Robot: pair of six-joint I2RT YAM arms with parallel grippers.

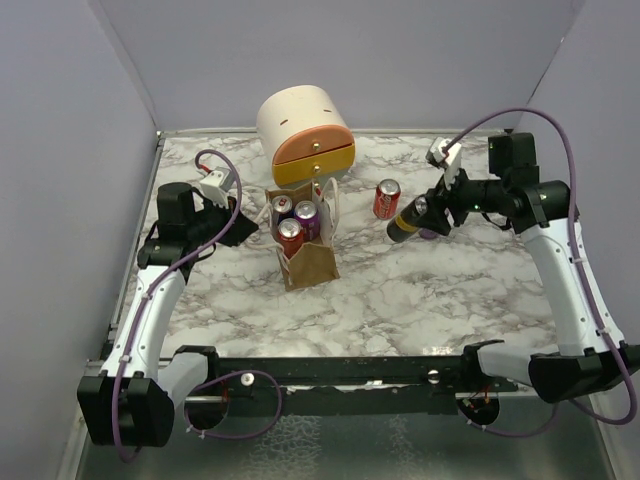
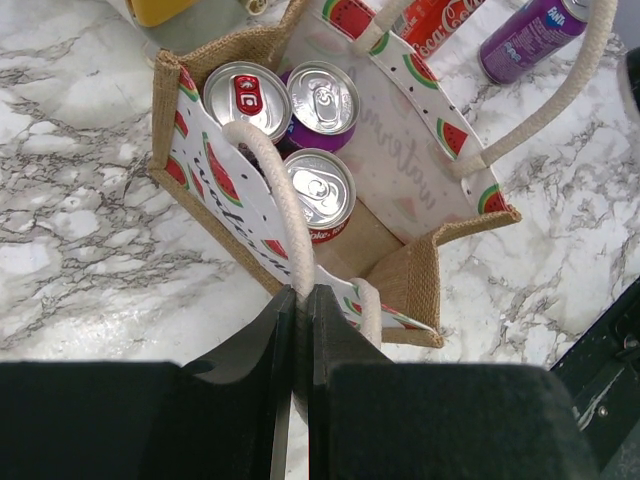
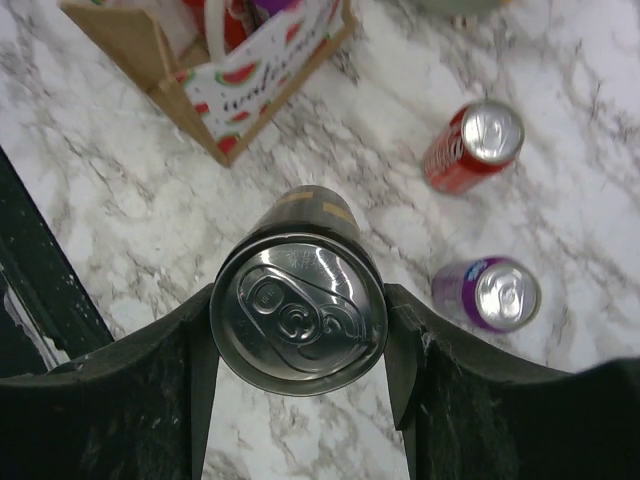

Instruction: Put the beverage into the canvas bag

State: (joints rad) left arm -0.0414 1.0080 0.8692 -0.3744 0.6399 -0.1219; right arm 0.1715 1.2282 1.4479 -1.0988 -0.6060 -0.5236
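Observation:
The canvas bag (image 1: 312, 264) is tan jute with a watermelon-print lining and stands open mid-table; it also shows in the left wrist view (image 2: 410, 275) and the right wrist view (image 3: 140, 45). Three cans stand inside it (image 2: 320, 190). My left gripper (image 2: 300, 300) is shut on the bag's near cream rope handle (image 2: 285, 200), at the bag's left side (image 1: 240, 225). My right gripper (image 3: 300, 330) is shut on a dark can (image 3: 298, 320) with a silver top, held tilted above the table right of the bag (image 1: 405, 222).
A red cola can (image 1: 386, 199) and a purple can (image 3: 487, 295) stand on the marble table near my right gripper. A cream-and-orange rounded drawer box (image 1: 305, 135) sits behind the bag. Grey walls enclose the table on three sides.

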